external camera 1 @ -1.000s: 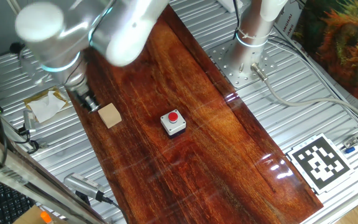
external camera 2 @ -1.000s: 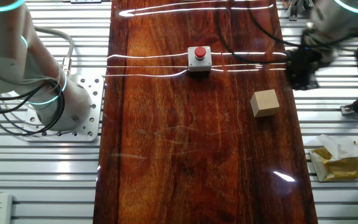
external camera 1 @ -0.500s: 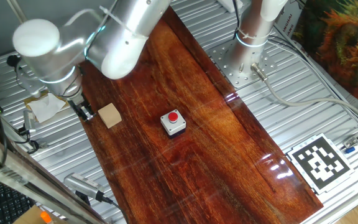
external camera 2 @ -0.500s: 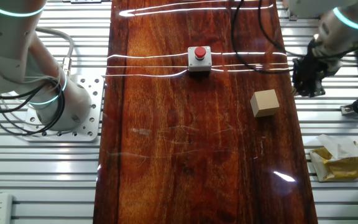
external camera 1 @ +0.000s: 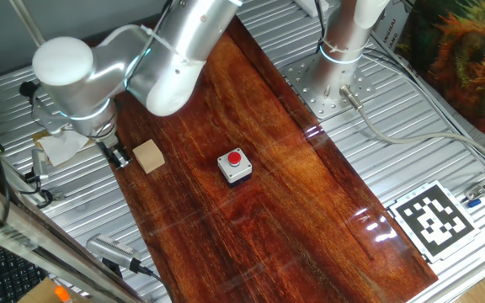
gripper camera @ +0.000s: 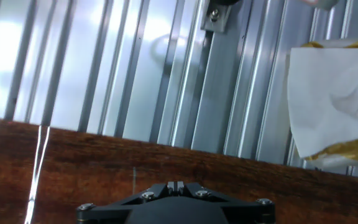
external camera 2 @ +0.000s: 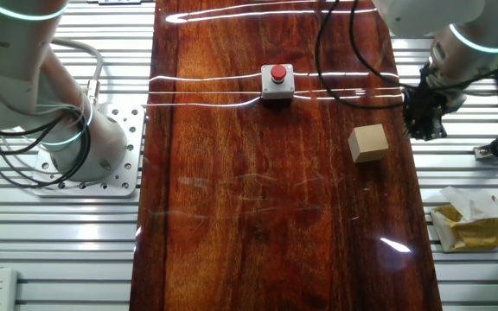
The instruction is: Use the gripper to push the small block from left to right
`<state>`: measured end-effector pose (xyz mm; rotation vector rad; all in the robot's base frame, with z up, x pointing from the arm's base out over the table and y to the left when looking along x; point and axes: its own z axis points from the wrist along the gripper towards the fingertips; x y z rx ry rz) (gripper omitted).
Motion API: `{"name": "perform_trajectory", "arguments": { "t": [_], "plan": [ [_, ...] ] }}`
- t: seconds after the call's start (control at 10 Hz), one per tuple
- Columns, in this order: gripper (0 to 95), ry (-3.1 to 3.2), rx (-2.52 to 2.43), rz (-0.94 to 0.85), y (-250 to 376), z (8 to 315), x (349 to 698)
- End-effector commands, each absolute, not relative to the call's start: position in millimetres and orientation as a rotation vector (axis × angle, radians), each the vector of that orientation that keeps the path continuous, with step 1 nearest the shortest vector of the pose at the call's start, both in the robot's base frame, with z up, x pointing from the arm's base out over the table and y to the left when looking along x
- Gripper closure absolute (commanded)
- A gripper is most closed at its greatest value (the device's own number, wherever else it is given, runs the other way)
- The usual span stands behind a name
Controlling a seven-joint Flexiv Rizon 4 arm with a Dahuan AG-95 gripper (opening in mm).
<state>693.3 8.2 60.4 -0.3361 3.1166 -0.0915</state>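
Note:
The small block (external camera 1: 148,156) is a plain light-tan wooden cube near the left edge of the dark wooden board (external camera 1: 276,194); it also shows in the other fixed view (external camera 2: 369,142). My gripper (external camera 1: 119,157) is shut and empty, low at the board's edge just left of the block, a small gap apart. In the other fixed view the gripper (external camera 2: 424,130) is to the block's right and slightly farther back. In the hand view the two fingers (gripper camera: 176,185) are pressed together over the board's edge; the block is out of that view.
A grey box with a red button (external camera 1: 234,165) stands mid-board. Crumpled paper (external camera 1: 60,145) lies on the ribbed metal table left of the board, also in the hand view (gripper camera: 334,99). A white-and-silver post (external camera 1: 343,42) stands at the back. A marker tag (external camera 1: 432,217) lies at right.
The gripper has come down and moved slightly toward the board's edge beside the block. The block has not moved.

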Motion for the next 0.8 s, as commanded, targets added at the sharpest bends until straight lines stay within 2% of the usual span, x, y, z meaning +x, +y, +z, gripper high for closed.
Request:
{"name": "perform_trajectory", "arguments": {
  "t": [0.1, 0.4, 0.8],
  "plan": [
    [95.0, 3.109, -0.336, -0.099, 8.4, 52.6, 696.5],
    [95.0, 3.091, -0.336, -0.101, 8.2, 31.1, 694.7],
    [95.0, 3.097, -0.341, -0.106, 7.3, 26.2, 691.4]
  ]
}}
